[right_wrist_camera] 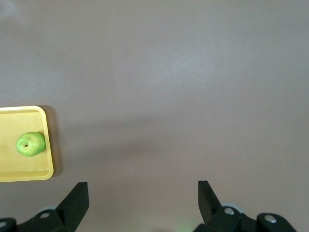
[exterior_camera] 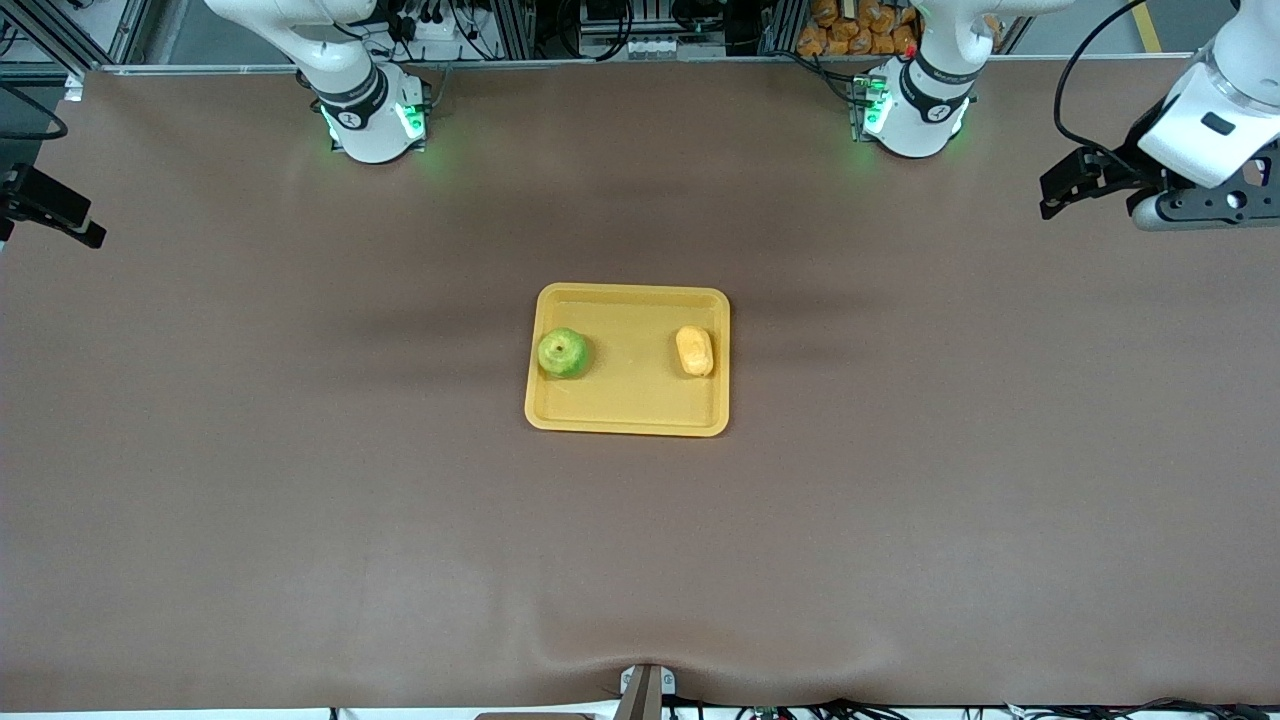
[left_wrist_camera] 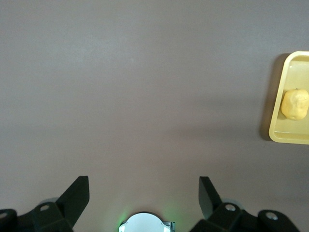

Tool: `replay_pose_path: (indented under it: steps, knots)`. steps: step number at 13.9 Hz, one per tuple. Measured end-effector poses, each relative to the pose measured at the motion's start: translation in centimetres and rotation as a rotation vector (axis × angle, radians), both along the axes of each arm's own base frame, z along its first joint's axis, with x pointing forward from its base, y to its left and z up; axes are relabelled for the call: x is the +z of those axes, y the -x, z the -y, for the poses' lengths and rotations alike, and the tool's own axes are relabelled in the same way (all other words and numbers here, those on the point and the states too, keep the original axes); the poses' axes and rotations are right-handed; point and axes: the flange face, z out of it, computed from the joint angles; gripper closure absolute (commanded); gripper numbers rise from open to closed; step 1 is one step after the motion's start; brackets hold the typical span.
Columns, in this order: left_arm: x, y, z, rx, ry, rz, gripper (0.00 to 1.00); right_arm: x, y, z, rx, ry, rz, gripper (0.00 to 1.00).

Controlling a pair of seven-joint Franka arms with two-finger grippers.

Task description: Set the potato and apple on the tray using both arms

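The yellow tray [exterior_camera: 630,405] lies in the middle of the table. The green apple [exterior_camera: 563,352] sits in it toward the right arm's end. The yellow-orange potato [exterior_camera: 694,351] sits in it toward the left arm's end. My left gripper [exterior_camera: 1052,197] is open and empty, raised over bare table at the left arm's end. Its wrist view shows the open gripper [left_wrist_camera: 144,192], the tray's end [left_wrist_camera: 289,67] and the potato [left_wrist_camera: 295,104]. My right gripper [exterior_camera: 60,210] is open and empty over bare table at the right arm's end. Its wrist view shows the open gripper [right_wrist_camera: 142,195], the tray [right_wrist_camera: 19,116] and the apple [right_wrist_camera: 31,144].
The brown table cover [exterior_camera: 300,480] surrounds the tray. Both arm bases [exterior_camera: 370,115] [exterior_camera: 915,110] glow green at the table's edge farthest from the front camera. A metal bracket [exterior_camera: 645,690] sits at the nearest edge, where the cover bulges slightly.
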Motion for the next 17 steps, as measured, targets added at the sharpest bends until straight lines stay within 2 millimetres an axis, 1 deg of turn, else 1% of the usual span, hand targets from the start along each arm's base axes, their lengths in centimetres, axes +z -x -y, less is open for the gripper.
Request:
replay_pose_path:
  steps: [3,6,8,13,17]
  knots:
    - [1.2,0.0,-0.1,0.002,0.003,0.024,0.00,-0.1,0.1,-0.2,0.004,-0.001,-0.010,0.00]
    - [3.3,-0.2,-0.5,0.012,0.005,0.032,0.00,-0.1,0.1,-0.2,0.004,-0.001,-0.010,0.00]
    - [4.3,-0.1,-0.7,0.015,0.007,0.041,0.00,-0.1,0.1,-0.2,0.004,-0.001,-0.011,0.00]
    - [5.0,-0.1,-1.0,0.021,0.008,0.042,0.00,-0.1,0.1,-0.2,0.004,-0.001,-0.011,0.00]
    - [5.3,-0.1,-1.0,-0.020,0.008,0.042,0.00,-0.1,0.1,-0.2,0.004,-0.001,-0.011,0.00]
